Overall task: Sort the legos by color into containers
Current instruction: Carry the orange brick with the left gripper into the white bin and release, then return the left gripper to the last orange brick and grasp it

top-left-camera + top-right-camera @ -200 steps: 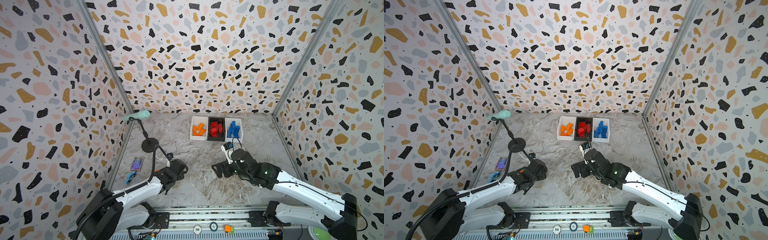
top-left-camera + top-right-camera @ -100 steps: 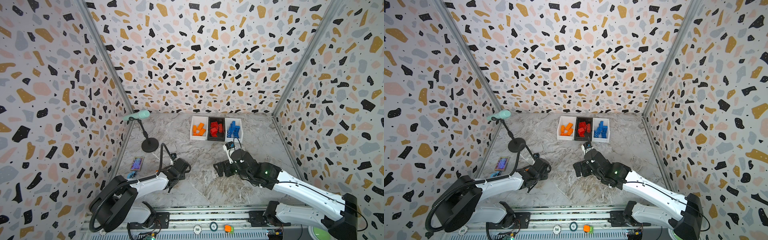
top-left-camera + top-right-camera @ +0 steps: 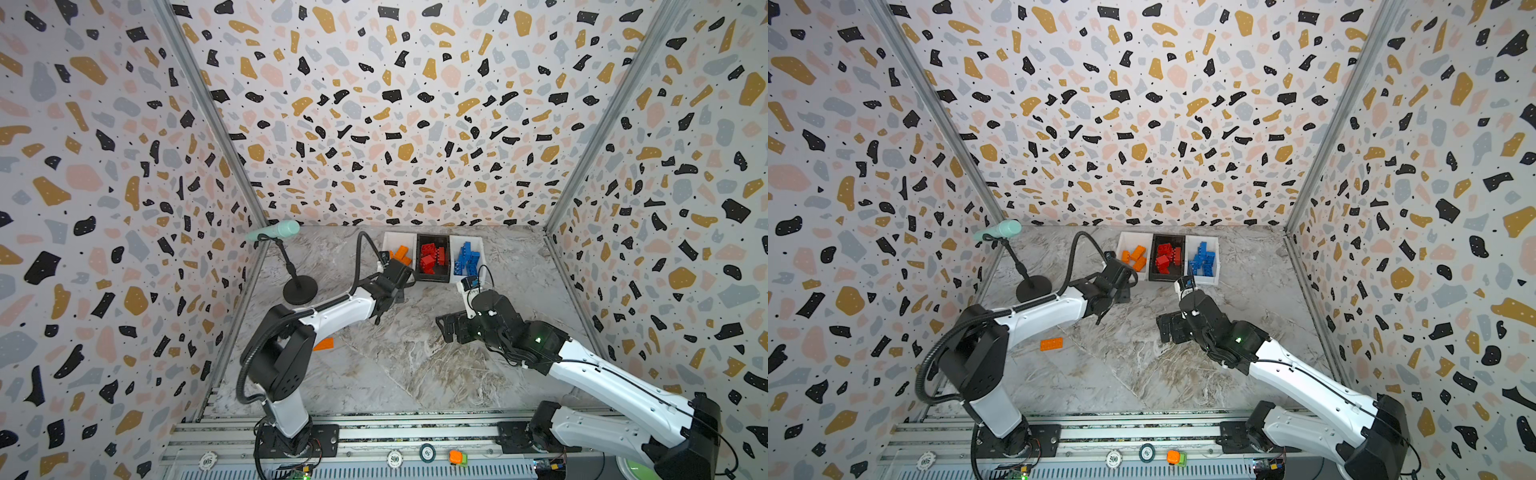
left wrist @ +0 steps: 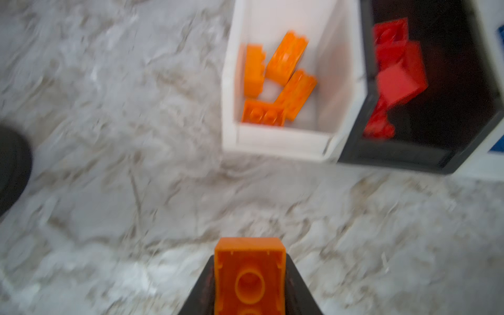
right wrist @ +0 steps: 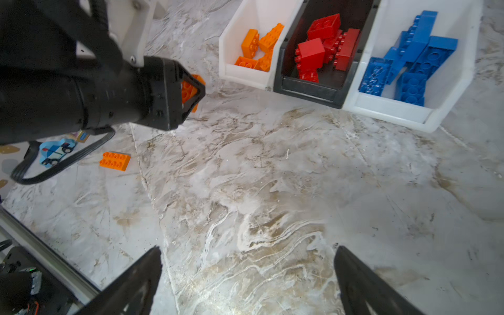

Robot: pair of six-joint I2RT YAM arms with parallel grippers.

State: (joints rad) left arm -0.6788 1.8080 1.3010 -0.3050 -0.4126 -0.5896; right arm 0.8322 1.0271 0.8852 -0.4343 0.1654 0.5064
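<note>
**Orange brick held short of bins**

Left gripper (image 5: 195,92): clamped on orange brick (image 4: 250,272), near white bin (image 4: 278,141) containing orange legos (image 4: 275,81).
Right gripper (image 5: 248,272): spread wide, empty, over table (image 5: 272,177).
Red legos (image 5: 319,46): in black bin (image 5: 308,91).
Blue legos (image 5: 409,62): in second white bin (image 5: 387,109).
Loose orange brick (image 5: 114,161): flat on table.

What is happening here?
The left gripper is shut on an orange brick, just short of the white bin with orange bricks. The right gripper hangs open over bare table. A second orange brick lies loose on the table. Red bricks sit in the black bin, blue bricks in the other white bin.
</note>
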